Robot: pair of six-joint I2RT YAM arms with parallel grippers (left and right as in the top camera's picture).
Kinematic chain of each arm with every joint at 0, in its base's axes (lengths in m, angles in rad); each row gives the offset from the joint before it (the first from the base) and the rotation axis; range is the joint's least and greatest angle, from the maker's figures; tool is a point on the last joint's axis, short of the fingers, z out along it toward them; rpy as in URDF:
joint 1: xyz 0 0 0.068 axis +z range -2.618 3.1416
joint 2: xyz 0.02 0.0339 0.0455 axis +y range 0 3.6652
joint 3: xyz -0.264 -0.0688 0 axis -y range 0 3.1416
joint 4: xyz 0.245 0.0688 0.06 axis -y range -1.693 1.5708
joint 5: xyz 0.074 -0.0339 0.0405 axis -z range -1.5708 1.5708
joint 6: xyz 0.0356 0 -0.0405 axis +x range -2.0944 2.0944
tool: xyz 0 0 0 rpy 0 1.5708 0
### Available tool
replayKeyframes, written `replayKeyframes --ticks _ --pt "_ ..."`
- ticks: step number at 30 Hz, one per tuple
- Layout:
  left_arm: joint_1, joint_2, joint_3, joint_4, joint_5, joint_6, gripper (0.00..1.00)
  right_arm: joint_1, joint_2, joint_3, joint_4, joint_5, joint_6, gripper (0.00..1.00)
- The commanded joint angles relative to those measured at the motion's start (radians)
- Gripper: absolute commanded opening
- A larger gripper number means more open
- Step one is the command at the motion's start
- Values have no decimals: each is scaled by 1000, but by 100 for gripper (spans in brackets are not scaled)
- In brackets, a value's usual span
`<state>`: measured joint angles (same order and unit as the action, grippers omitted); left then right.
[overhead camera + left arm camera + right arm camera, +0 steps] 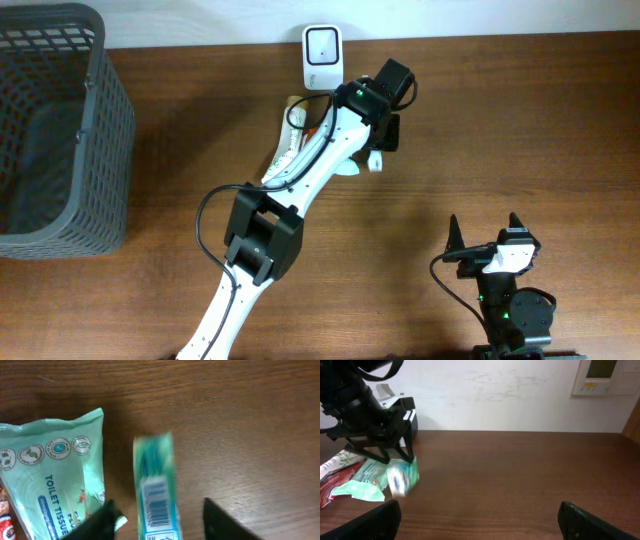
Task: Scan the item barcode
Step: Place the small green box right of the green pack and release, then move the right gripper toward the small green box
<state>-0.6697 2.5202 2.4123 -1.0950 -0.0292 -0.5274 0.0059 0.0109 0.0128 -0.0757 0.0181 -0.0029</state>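
Between my left fingers lies the teal packet, blurred, its long axis running up and down the wrist view; its barcode faces my camera, printed near the lower end. My left gripper stands parted, about halfway by the look of it; bare wood shows on both sides of the packet, so I grip nothing and touch nothing. A pack of toilet tissue lies just left of the packet, with a strip of table between them; to the right the wood is bare. Overhead, the scanner sits at the back edge near my left wrist, and the basket is well apart at far left. My right gripper is spread wide and holds nothing.
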Motion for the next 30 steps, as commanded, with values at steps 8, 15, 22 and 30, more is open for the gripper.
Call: replayKeyframes --ticks 8,15,22,30 --pt "130 -97 200 -140 -24 55 55 -5 -7 -7 -4 13 4 99" --pt "335 -293 309 -254 -50 230 99 -6 -7 -7 -4 13 4 99" --pt "489 -310 290 -333 -262 230 99 -6 -7 -7 -4 13 4 99" --pt "590 -310 87 -358 -235 286 99 -6 -7 -7 39 -207 101 98"
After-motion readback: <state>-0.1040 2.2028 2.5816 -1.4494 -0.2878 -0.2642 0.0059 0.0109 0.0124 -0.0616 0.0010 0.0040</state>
